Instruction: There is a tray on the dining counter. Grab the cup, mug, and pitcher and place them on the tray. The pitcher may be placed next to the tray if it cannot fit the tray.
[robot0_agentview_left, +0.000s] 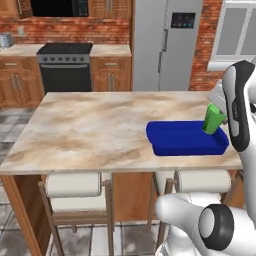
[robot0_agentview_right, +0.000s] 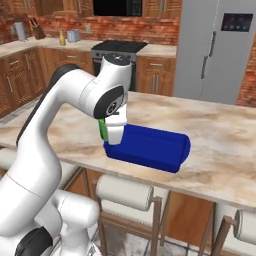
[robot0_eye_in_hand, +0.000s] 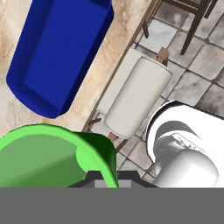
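The white arm bends up high and then reaches down over the tabletop (robot0_agentview_left: 90, 127). Its hand points down above the near end of the blue tray (robot0_agentview_left: 175, 140). In the right base view the arm curves up from the lower left, and the hand hangs at the left end of the tray (robot0_agentview_right: 155, 147).

The tool (robot0_eye_in_hand: 105, 179) is closed tight on a green cup (robot0_agentview_left: 214, 119). The cup is tilted, with its open top leaning up and to one side. In the right base view only a thin green edge of the cup (robot0_agentview_right: 102, 129) peeks out beside the hand. In the hand view the cup (robot0_eye_in_hand: 48, 157) is right up against the tool, and its round green rim fills the lower left.

The cup hangs in the air over the tray and does not touch it. The tray (robot0_eye_in_hand: 61, 52) is flat on the tabletop near the front edge. There is nothing inside the tray; its blue floor is bare.

Below the tabletop edge stand stools with pale round cushions (robot0_agentview_left: 74, 184). One cushion (robot0_eye_in_hand: 138, 98) lies under the edge in the hand view, above a grey tile floor (robot0_eye_in_hand: 201, 61).
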